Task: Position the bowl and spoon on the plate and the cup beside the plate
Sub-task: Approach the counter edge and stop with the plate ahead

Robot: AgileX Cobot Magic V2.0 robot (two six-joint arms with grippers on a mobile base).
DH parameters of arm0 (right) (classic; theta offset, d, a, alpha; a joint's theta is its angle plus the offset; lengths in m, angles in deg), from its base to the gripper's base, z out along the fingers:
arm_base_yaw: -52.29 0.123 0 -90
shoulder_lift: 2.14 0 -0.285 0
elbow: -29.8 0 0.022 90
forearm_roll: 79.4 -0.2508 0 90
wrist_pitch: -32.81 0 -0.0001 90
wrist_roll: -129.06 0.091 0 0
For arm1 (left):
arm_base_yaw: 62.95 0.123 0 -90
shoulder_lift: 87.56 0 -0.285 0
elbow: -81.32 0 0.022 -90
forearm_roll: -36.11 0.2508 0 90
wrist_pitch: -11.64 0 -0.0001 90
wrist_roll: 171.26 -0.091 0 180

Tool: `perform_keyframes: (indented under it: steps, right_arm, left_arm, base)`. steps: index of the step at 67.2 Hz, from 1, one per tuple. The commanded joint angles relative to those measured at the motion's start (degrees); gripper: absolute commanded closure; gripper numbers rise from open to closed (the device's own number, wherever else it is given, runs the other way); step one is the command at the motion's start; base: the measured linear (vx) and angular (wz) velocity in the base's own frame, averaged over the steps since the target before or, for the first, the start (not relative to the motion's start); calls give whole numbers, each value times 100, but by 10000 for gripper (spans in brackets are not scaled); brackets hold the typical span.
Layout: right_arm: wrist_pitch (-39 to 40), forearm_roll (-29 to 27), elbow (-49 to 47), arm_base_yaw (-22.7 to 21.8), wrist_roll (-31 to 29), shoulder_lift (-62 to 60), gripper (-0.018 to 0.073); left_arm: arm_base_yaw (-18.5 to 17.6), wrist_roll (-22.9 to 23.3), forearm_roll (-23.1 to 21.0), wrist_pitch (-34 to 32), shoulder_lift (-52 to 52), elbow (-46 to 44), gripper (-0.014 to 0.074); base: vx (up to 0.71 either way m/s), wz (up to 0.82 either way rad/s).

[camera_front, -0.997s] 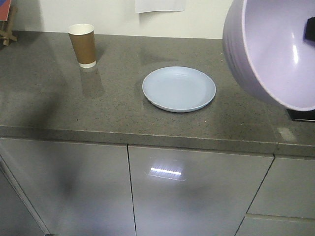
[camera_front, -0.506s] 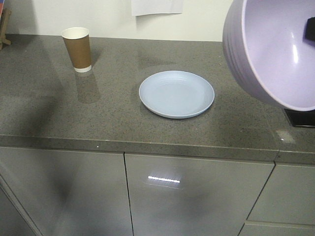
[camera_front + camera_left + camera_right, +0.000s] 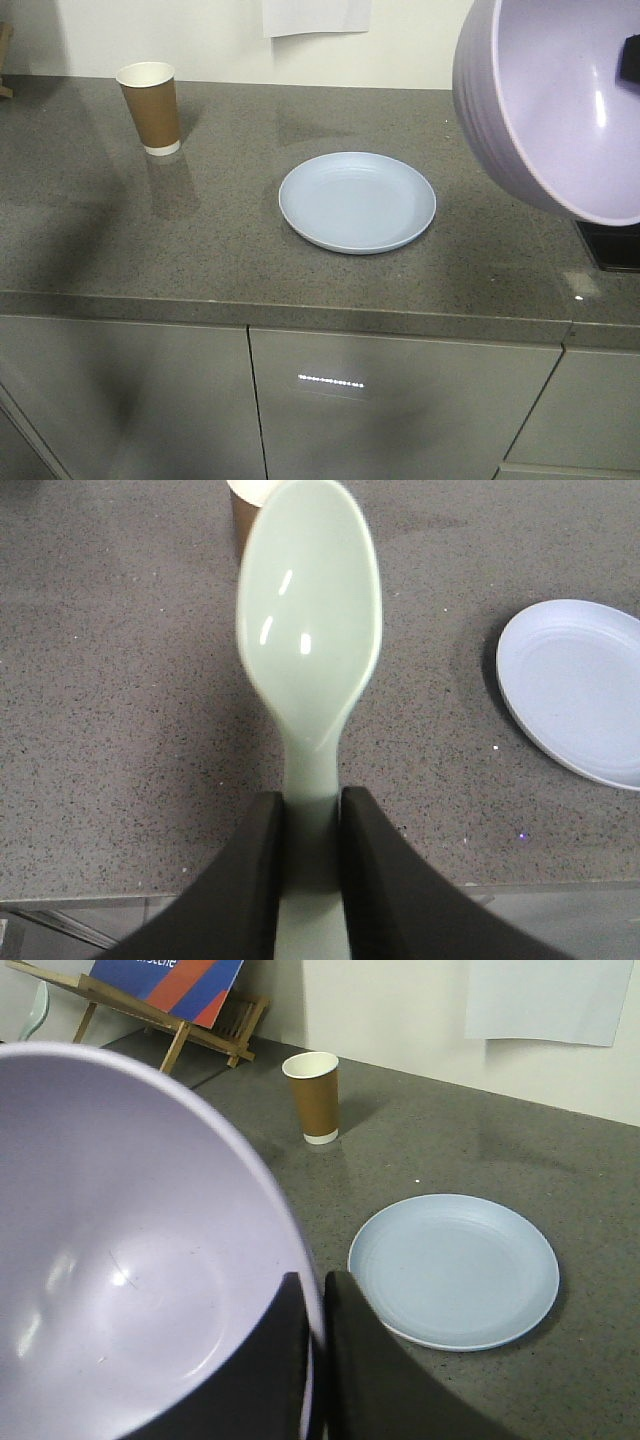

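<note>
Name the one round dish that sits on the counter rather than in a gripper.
The pale blue plate; the lavender bowl is held in the right gripper.

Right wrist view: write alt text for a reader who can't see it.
The right tool pinches the rim of a lavender bowl that fills the left of the picture. Beyond it, an empty pale blue plate lies on a grey speckled counter, and a brown paper cup stands upright farther back, apart from the plate.
</note>
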Motion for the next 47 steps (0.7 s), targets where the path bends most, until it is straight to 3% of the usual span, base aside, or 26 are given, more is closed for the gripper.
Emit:
perform_keyframes:
  steps: [1,47]
  right_arm:
    - [223,-343,-186,-20,-29,-48,565]
    - [223,-343,-186,-20,-29,-48,565]
  left_arm:
    - [-10,2,-162,-295,-156,-150,603]
    - [-10,2,-162,-295,-156,-150,603]
  base:
    - [5,1]
    - [6,0]
